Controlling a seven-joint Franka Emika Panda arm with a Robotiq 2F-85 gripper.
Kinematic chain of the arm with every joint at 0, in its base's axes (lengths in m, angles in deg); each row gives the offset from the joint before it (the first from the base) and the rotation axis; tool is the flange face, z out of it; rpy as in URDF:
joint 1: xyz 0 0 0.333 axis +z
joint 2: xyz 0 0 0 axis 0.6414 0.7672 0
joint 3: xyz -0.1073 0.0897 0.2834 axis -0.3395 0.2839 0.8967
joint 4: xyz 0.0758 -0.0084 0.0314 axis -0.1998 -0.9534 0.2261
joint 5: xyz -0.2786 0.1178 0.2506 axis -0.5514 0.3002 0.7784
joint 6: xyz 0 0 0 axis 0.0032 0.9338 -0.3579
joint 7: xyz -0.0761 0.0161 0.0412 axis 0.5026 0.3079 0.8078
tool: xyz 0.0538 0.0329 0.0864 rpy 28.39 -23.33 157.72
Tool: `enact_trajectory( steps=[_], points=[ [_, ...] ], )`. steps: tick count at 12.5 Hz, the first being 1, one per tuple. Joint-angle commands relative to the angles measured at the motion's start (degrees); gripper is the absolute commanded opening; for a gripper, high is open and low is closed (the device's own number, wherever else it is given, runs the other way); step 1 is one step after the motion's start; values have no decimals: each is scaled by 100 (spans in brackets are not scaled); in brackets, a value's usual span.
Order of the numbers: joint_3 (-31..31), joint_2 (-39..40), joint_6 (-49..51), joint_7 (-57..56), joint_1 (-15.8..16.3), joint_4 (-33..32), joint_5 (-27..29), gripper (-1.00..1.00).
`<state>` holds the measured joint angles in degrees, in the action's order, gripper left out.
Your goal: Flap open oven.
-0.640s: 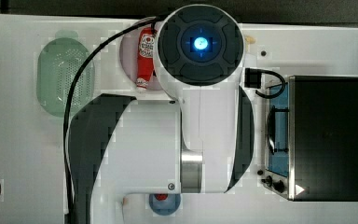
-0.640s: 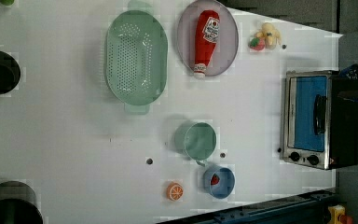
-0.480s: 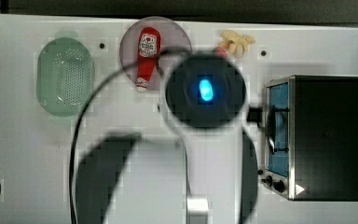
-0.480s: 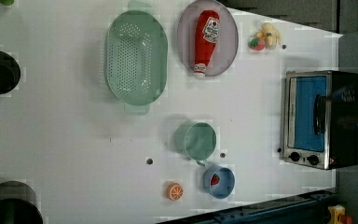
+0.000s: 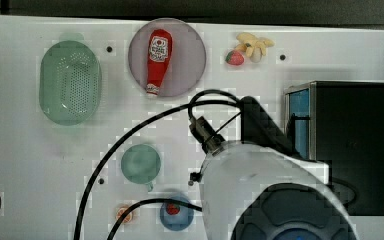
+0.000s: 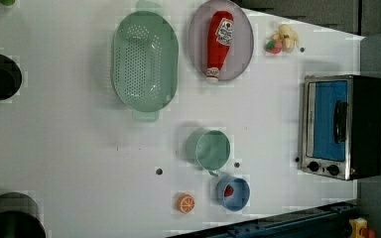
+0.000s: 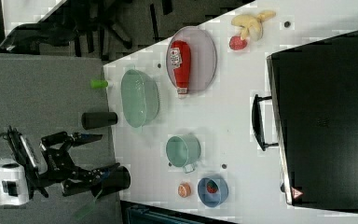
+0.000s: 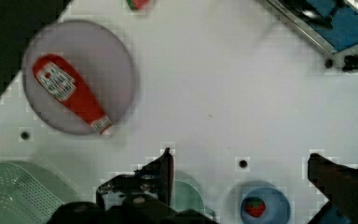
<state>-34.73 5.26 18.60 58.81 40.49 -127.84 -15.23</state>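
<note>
The jaws [image 8: 240,163] hang spread wide and empty above the white surface [image 6: 79,148], well short of the oven [image 6: 342,126], whose door looks shut. They could miss the oven's slim handle [image 6: 341,121] and shove it.

White worktop & its surroundings, seen from above.
Table [image 6: 69,148]: flat white top w/ small dark holes [image 6: 158,171] dotted over it; even, soft light, faint shadows. Grey floor [image 7: 42,88] beside the table edge in right view; dark chair legs [image 7: 121,23] at right view's top. Grey strip [image 6: 377,54] along left view's right edge, dark band [image 5: 190,7] along top view's top. Blue-black rail [image 6: 278,228] at table edge, left view's bottom, w/ yellow-red button [image 6: 359,229] at its end.
</note>
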Motion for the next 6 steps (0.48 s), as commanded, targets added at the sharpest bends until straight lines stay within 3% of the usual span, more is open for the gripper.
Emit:
enact_trajectory(
  steps=[1,6],
  points=[
    [3,282,-18,-188,-124,-72,-25,65],
    [-67,294,-18,-188,-149,-129,-26,-56]
  ],
)
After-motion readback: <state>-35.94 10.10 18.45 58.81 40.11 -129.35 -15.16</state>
